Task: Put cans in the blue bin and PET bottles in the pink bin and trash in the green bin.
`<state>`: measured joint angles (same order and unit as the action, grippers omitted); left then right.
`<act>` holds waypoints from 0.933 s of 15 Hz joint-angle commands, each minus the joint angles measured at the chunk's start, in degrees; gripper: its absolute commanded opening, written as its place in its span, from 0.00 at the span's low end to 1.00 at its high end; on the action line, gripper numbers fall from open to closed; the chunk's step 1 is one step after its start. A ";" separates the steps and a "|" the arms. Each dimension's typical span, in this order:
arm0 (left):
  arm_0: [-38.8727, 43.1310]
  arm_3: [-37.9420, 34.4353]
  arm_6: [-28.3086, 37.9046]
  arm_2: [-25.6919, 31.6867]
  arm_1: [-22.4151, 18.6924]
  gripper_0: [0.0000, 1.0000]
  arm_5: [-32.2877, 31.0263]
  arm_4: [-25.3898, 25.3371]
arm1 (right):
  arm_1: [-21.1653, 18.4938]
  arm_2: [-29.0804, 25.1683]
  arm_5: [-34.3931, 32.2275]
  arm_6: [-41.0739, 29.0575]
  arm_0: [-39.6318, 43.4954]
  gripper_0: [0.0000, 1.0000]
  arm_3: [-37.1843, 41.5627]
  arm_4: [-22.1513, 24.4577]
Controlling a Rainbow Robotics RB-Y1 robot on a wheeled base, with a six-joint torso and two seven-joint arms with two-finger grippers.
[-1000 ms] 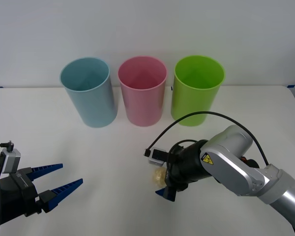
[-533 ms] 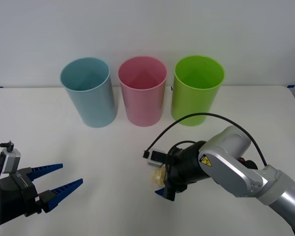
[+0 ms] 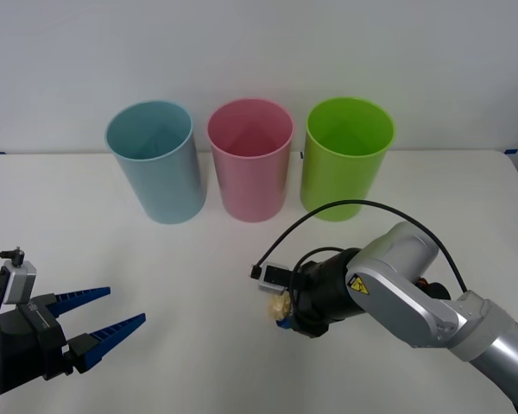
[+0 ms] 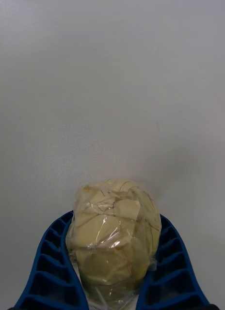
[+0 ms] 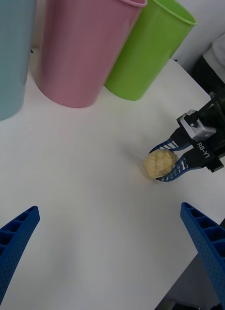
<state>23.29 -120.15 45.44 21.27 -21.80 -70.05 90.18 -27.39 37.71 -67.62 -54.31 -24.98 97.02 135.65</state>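
trash (image 4: 114,232): wrinkly yellow-beige ball in clear film, low over the table, well short of the bins. I reckon it weighs next to nothing and squashes easily.
right gripper (image 3: 285,315): my blue fingers (image 4: 44,261) are clamped on both flanks of the ball, right around its middle. Film looks slippery, so that's where I'd keep hold.
left gripper (image 3: 99,321): parked at the near left, jaws spread, holding nothing.
green bin (image 3: 345,158): rightmost in the back row, mouth open, beside the pink bin (image 3: 249,159). That's where it's headed.

The trash (image 3: 280,305) (partly) hides behind the right gripper.
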 commanded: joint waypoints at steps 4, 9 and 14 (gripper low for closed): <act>0.00 0.00 0.00 0.00 0.00 1.00 0.00 0.00 | -0.38 0.17 1.17 -0.01 0.11 0.00 0.80 -0.83; 0.00 0.00 0.00 0.00 0.00 1.00 0.00 0.00 | -9.17 -6.07 1.44 -1.50 3.54 0.00 14.69 -7.86; 0.00 0.00 0.00 0.00 0.00 1.00 0.00 0.00 | -17.43 -21.71 1.35 -0.36 14.79 0.00 27.61 -21.48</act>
<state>23.29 -120.15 45.44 21.27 -21.80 -70.05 90.18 -44.04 18.20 -66.26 -54.94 -11.59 123.30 116.66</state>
